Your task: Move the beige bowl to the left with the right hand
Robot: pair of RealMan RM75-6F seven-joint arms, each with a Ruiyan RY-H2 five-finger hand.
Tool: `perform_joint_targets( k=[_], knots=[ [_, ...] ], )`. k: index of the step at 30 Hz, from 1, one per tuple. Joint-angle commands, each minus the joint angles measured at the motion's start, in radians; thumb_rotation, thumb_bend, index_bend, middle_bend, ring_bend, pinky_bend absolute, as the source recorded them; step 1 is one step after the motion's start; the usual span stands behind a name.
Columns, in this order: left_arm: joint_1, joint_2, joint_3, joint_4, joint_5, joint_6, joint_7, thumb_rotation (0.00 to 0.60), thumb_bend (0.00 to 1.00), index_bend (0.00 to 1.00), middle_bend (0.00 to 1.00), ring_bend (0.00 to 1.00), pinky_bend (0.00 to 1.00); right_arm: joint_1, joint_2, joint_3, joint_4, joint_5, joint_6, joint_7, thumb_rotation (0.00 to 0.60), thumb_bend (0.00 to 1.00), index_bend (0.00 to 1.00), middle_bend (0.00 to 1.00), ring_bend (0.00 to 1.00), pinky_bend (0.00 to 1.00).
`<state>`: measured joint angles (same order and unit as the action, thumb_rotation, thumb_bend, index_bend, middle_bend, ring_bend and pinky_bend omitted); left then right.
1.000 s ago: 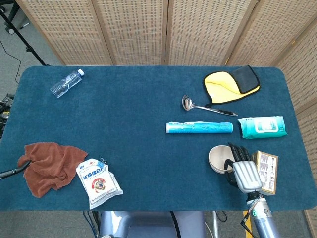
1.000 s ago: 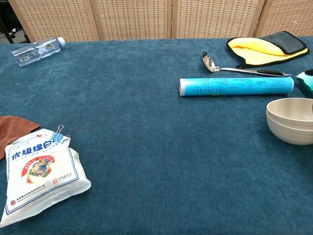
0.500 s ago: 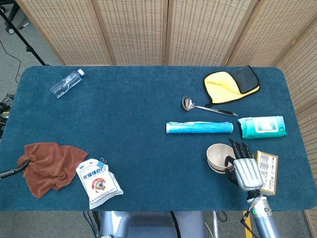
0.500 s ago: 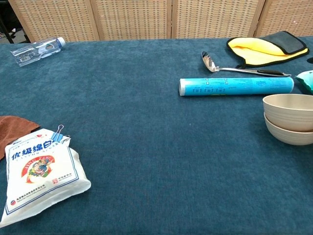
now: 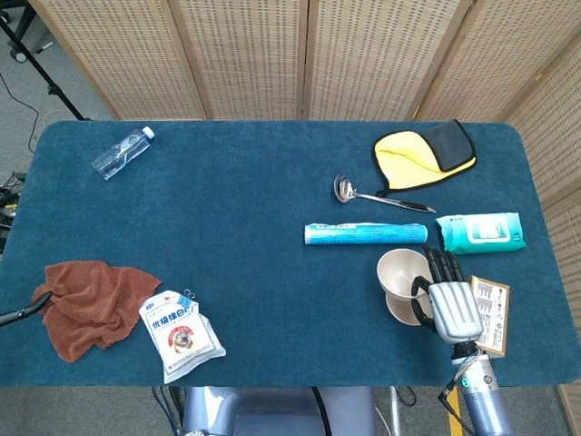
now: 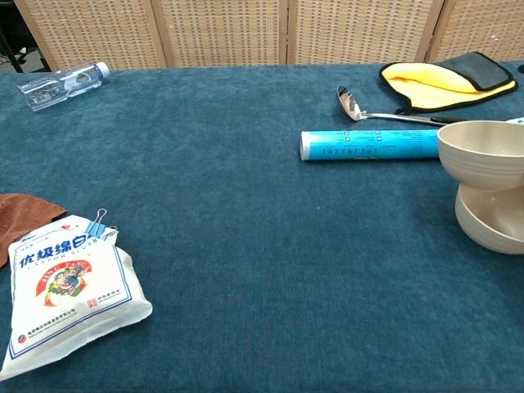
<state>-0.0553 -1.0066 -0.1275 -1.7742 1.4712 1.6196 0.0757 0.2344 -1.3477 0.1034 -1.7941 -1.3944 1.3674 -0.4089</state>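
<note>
Far to the left of the fingers lie a brown towel [image 5: 89,304] and a white bag [image 5: 180,333]. Closer in, the blue tube [image 5: 365,233] lies just past the fingertips. The beige bowl [image 5: 401,272] is up off the table, with a second bowl [image 6: 491,221] sitting right under it. The right hand [image 5: 443,300] holds the raised bowl, its fingers [image 5: 441,269] hooked over the rim on the right side. The hold looks small, so the bowl could tip and drop onto the one below.

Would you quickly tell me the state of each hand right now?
Left hand: open, partly in view above the brown towel.
Right hand: holding the upper bowl, lifted off a second bowl.
</note>
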Motion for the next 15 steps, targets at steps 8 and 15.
perform_joint_targets(
  k=[8,15],
  knots=[
    [0.002,0.003,-0.004,0.000,-0.004,0.004,-0.003,0.200,0.00,0.00,0.00,0.00,0.00,0.013,-0.008,0.012,-0.034,-0.014,0.011,-0.013,0.600,0.41,0.55,0.00,0.00,0.00],
    [0.005,0.011,-0.008,-0.004,-0.010,0.009,-0.013,0.200,0.00,0.00,0.00,0.00,0.00,0.027,-0.022,0.018,-0.069,-0.017,0.010,-0.049,0.600,0.41,0.55,0.00,0.00,0.00]
  ],
)
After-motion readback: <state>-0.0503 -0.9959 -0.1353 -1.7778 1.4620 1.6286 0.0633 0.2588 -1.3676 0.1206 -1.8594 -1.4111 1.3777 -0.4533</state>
